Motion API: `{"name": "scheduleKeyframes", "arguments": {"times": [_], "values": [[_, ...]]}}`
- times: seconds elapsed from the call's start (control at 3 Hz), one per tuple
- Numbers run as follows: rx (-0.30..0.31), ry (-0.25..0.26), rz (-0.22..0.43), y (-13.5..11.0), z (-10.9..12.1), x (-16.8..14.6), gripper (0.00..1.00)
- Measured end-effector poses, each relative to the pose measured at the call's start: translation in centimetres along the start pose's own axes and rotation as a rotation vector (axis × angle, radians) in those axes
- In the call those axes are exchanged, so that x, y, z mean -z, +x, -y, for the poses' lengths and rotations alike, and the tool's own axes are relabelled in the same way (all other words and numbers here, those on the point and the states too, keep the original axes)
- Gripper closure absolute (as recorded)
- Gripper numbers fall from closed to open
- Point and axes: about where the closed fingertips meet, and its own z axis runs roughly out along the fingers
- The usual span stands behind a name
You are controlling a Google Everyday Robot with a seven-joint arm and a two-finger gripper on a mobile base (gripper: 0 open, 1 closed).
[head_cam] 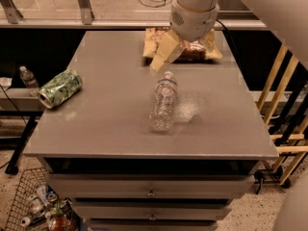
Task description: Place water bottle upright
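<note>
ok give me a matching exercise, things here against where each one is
Things:
1. water bottle
2. green can
3. snack bag
4. tool

Places:
A. at the far edge of the table
B. hovering just beyond the bottle
C. on its side, mid-table
D. on its side, at the left edge

Pairs: 1-C, 2-D, 3-A, 4-B
</note>
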Motion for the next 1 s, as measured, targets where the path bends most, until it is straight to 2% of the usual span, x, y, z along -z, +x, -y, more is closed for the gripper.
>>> {"name": "scheduleKeyframes", "arguments": {"times": [0.33, 0.67, 1.0], "values": [[-0.083, 0.001, 0.027, -0.68, 0.04, -0.08, 0.0], [-0.083, 0.001, 0.03, -0.76, 0.04, -0.08, 0.0], [-0.132, -0.015, 0.033, -1.35, -0.44, -0.85, 0.0]]}}
